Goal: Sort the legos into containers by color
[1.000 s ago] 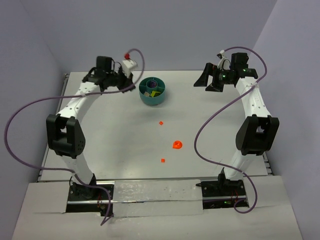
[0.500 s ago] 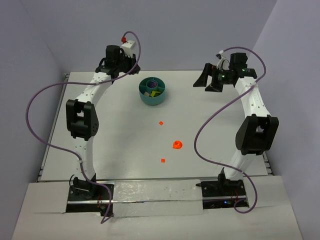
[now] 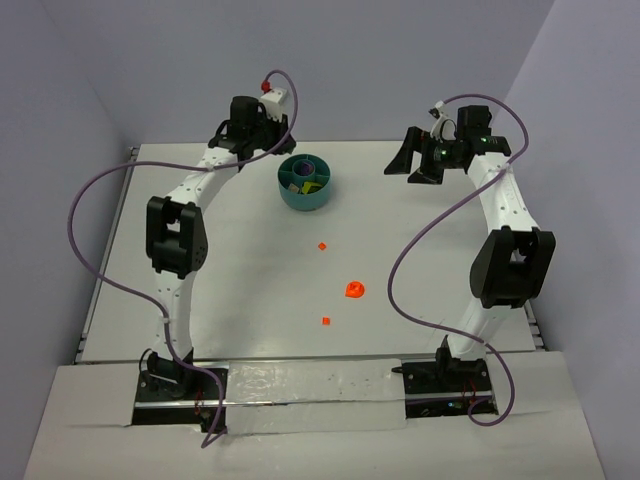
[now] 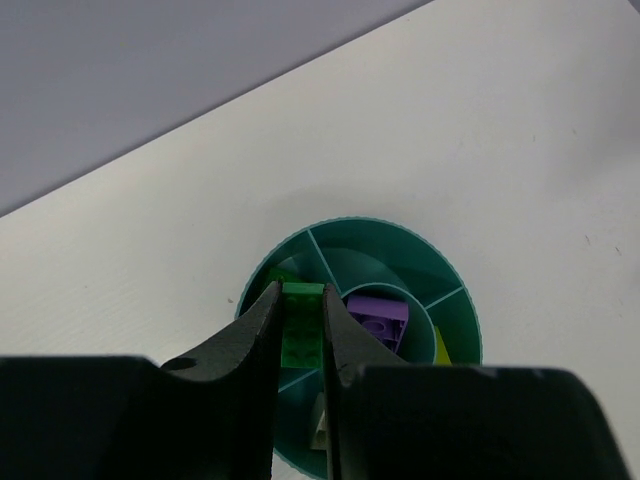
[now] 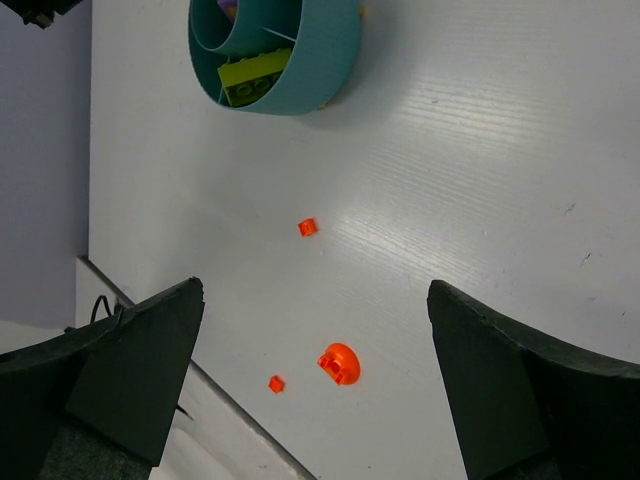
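The green brick (image 4: 301,325), pinched in the left fingers (image 4: 250,345), has been moved over the bowl (image 4: 385,232). It can be dropped in now. The right fingers (image 5: 130,370) are spread wide.

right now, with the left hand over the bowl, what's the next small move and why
Probably open the left hand and drop: it is shut on a green brick above the teal bowl, over the wedge beside a purple brick, so the piece looks set to fall in.

The left gripper (image 4: 300,303) with its green brick (image 4: 301,328) blocks the space over the bowl's (image 3: 305,197) left half, three orange bits (image 3: 353,290) dot the table (image 3: 230,260) in front of the bowl, and both its sides lie open.
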Motion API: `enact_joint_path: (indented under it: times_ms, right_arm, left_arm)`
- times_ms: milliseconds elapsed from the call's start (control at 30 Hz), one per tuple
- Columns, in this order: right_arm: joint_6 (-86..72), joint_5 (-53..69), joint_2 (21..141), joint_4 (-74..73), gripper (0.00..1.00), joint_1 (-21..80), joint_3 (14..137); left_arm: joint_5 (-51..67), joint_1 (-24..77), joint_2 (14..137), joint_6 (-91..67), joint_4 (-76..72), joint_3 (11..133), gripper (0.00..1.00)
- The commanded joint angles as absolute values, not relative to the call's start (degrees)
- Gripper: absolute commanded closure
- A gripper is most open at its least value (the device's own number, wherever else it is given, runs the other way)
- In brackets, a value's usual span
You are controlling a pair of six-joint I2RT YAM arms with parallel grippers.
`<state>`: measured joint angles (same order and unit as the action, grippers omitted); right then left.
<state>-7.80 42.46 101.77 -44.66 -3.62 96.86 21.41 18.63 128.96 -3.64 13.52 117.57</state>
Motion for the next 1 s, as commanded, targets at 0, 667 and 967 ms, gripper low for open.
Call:
enact_joint_path:
  times_ms: [0, 667, 967]
  right_arm:
    - [-7.4, 42.3, 102.2, -44.3, 0.0, -3.2, 99.7]
    - [-7.6, 42.5, 102.8, -44.5, 0.0, -2.9, 100.3]
    - [-7.6, 42.5, 103.3, -44.7, 0.0, -2.8, 101.1]
  left_arm:
    - [21.6, 19.0, 129.8, -4.0, 14.0, 120.4, 0.93]
    - [20.3, 19.1, 129.7, -3.6, 15.0, 117.3, 0.84]
    - [20.4, 19.0, 130.3, -3.8, 15.3, 117.2, 0.81]
